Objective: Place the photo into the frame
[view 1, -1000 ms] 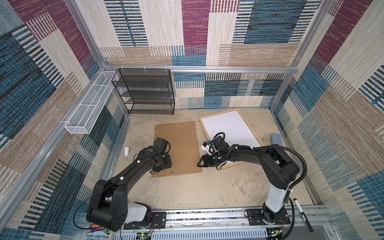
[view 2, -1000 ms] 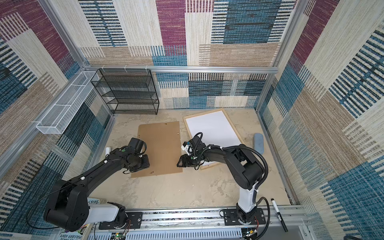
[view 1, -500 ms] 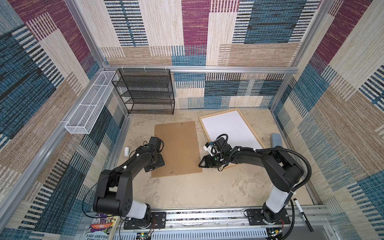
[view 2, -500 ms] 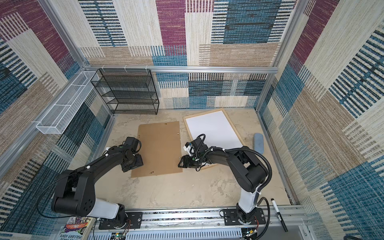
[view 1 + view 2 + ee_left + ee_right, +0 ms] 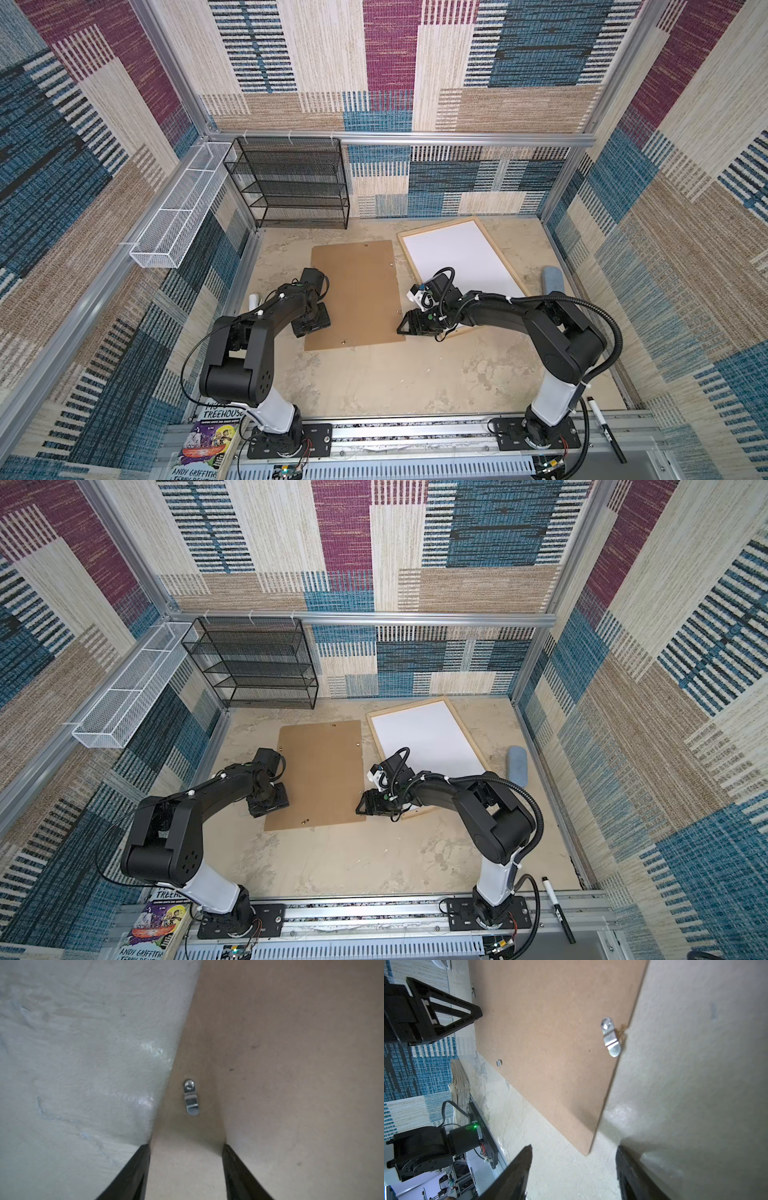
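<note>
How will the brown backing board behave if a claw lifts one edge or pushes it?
The brown backing board lies flat on the table, so its thin edge is probably hard to get under. Its straight edges suggest a stiff sheet that would not droop. A push would likely slide it over the bare table.

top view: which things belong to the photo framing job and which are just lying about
Job: frame, white sheet in it (probably the photo), brown backing board.
Lying about: mesh rack, wire basket, blue pad, marker, books.
</note>
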Controlling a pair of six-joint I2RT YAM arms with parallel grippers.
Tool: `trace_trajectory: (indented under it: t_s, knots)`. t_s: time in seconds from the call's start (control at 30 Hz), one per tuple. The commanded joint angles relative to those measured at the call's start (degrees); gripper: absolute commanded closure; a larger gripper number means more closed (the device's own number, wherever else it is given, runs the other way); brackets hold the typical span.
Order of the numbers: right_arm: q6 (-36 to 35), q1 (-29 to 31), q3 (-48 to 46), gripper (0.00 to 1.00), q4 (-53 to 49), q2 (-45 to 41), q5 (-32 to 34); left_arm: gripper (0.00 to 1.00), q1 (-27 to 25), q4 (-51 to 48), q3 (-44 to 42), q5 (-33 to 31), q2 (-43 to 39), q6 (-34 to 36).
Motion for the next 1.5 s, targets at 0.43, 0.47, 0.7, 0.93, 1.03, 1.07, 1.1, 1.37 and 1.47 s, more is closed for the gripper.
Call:
trace_trajectory:
  t_s: [0.43,0.47,0.7,0.93,1.03,1.07,1.1,1.37,1.47]
  knots:
    - [-4.1,-2.6,8.2,0.35,-8.5,4.0,9.8,0.44,-2.0,1.1,-7.7,14.0,-6.6,-2.3]
    - [-4.2,-2.7,8.2,0.35,-8.6,4.0,10.0,0.44,-2.6,1.2,-8.7,14.1,-7.4,-3.0]
    - [-3.7,-2.9,4.8,0.35,-7.9,2.2,8.2,0.44,-7.5,1.2,-14.6,13.6,-12.3,-7.3]
    - [-4.8,-2.9,4.1,0.35,-10.0,0.3,10.2,0.41,-9.1,-1.6,-16.1,11.2,-17.8,-8.7]
    - [-5.6,-3.0,5.2,0.35,-11.6,0.9,11.6,0.38,-9.1,-3.6,-15.7,8.9,-19.4,-8.7]
    - [-5.7,-3.0,5.4,0.35,-12.0,1.0,12.1,0.38,-9.2,-3.9,-15.5,8.6,-19.7,-8.6]
    - [-5.8,-3.0,5.6,0.35,-12.2,1.2,12.3,0.37,-9.1,-4.3,-15.4,8.3,-19.9,-8.4]
    - [-6.0,-3.0,5.4,0.35,-12.2,2.0,11.3,0.37,-9.4,-3.8,-16.6,10.4,-19.7,-8.5]
    - [-5.7,-3.0,4.7,0.35,-11.4,2.0,10.5,0.37,-9.5,-1.4,-18.3,12.0,-20.7,-9.1]
